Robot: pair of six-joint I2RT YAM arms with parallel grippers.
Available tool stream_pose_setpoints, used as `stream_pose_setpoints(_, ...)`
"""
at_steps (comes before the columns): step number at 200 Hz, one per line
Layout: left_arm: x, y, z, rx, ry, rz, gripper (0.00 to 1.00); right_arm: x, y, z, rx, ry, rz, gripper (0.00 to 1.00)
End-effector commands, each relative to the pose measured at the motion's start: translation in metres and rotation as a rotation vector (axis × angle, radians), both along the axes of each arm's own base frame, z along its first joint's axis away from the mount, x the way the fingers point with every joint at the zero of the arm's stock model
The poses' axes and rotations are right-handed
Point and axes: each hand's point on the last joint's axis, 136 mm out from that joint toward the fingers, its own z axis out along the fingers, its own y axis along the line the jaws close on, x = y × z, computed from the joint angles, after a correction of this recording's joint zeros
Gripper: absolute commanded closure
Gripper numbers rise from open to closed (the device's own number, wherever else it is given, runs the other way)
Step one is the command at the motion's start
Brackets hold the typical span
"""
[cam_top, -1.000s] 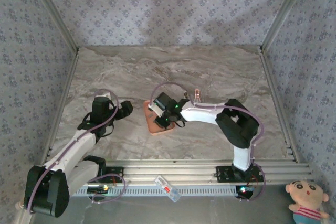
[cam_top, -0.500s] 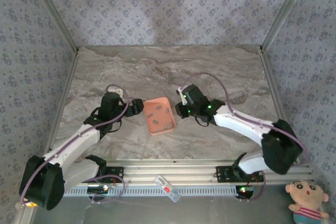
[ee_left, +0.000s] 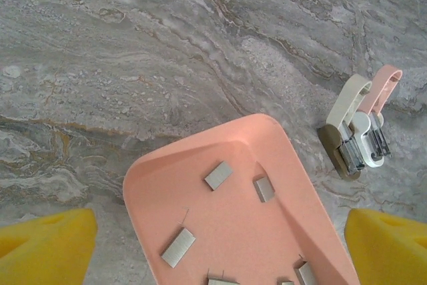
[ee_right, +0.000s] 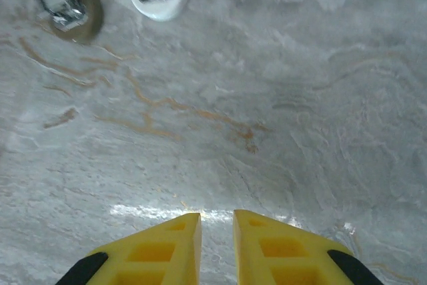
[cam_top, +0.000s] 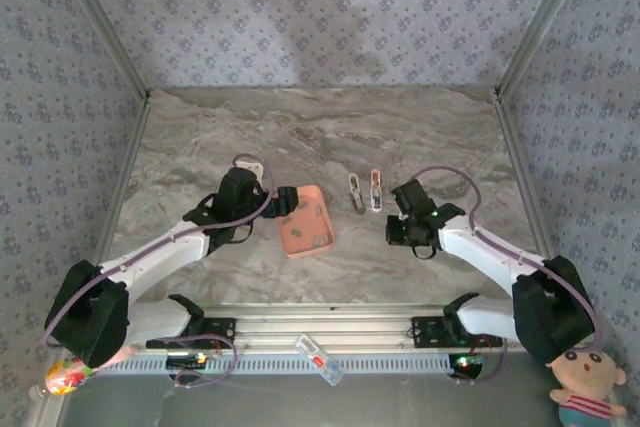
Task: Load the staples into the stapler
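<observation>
The right gripper [ee_right: 217, 219], nearly shut and empty, had withdrawn from the pink tray [ee_left: 283, 139] mid-table, uncovering the stapler [ee_left: 360, 139] beside it. The left gripper [cam_top: 287, 201], spread wide, had reached the tray; the staples [ee_left: 218, 175] lay inside, not yet loaded.

A pink tray [ee_left: 233, 221] sits on the marble-patterned bench [cam_top: 250, 137]. A plush doll [cam_top: 585, 387] lies by the near right corner, and a small clear case [cam_top: 318, 358] rests on the front metal rail [cam_top: 330, 323].
</observation>
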Motion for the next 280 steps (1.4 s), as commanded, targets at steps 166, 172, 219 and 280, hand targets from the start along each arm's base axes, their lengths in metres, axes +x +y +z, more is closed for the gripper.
stream_pose_setpoints(166, 0.004, 0.048, -0.02, -0.076, 0.043, 0.214, 0.02, 0.03, 0.106, 0.08, 0.019, -0.209, 0.355, 0.59)
stream_pose_setpoints(172, 0.004, 0.055, -0.022, -0.078, 0.049, 0.229, 0.02, 0.032, 0.117, 0.082, 0.012, -0.22, 0.391, 0.59)
stream_pose_setpoints(219, 0.004, 0.092, -0.028, -0.095, 0.069, 0.327, 0.02, 0.037, 0.195, 0.068, -0.047, -0.183, 0.658, 0.53)
stream_pose_setpoints(280, 0.001, 0.11, -0.035, -0.103, 0.091, 0.394, 0.02, 0.035, 0.235, 0.018, -0.095, -0.084, 0.806, 0.49)
